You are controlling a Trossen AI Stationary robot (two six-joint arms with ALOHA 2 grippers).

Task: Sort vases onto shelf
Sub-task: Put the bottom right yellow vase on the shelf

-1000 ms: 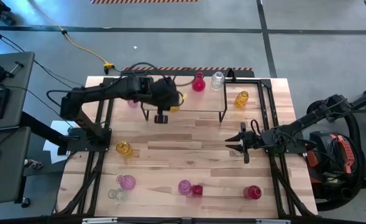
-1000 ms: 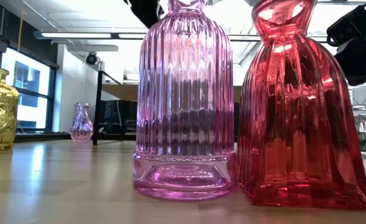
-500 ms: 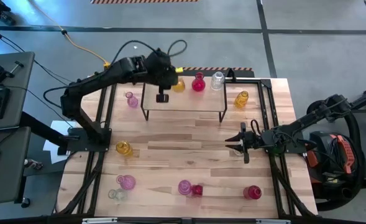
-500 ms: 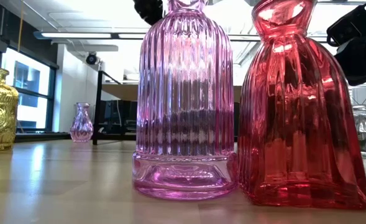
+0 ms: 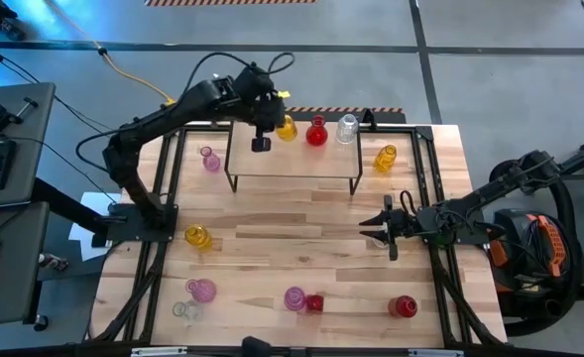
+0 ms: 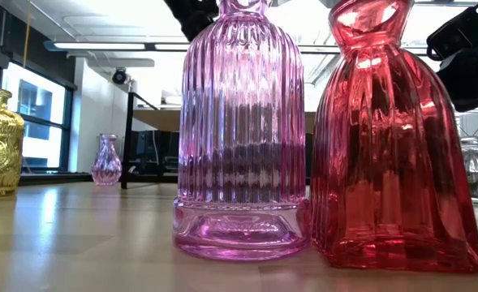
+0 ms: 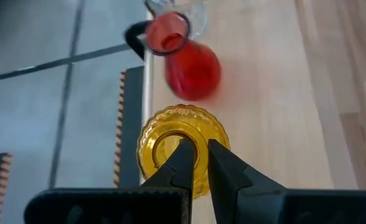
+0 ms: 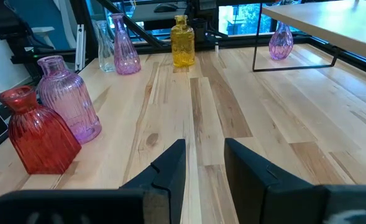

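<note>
My left gripper [image 7: 198, 152] is over the far left part of the shelf [image 5: 292, 164], shut on a yellow vase [image 5: 286, 129], which I look down on in the left wrist view [image 7: 183, 149]. Whether the vase's base stands on the shelf, I cannot tell. A red vase [image 5: 316, 132] and a clear vase [image 5: 347, 127] stand on the shelf beside it. My right gripper [image 5: 376, 226] waits open above the table's right middle, nothing between its fingers [image 8: 170, 168]. My left gripper holds the yellow vase by the rim of its mouth [image 7: 201, 134]. One finger [image 7: 184, 158] reaches inside the mouth and the other [image 7: 223, 165] is outside the rim. The fingers come slanting down from above. The vase is upright below them.
On the table, a yellow vase [image 5: 386, 157] stands right of the shelf and a pink one [image 5: 210, 160] left of it. At the table's left middle is a yellow vase, and near the front edge are pink vases [image 5: 201, 290] [image 5: 293, 297], a clear one [image 5: 182, 309] and red ones [image 5: 314, 302] [image 5: 403, 306].
My left gripper has swung toward the table's far edge, carrying the yellow vase from over the shelf's left middle to the shelf's far edge, next to the red vase. The vase has stayed upright. My right arm has kept still.
</note>
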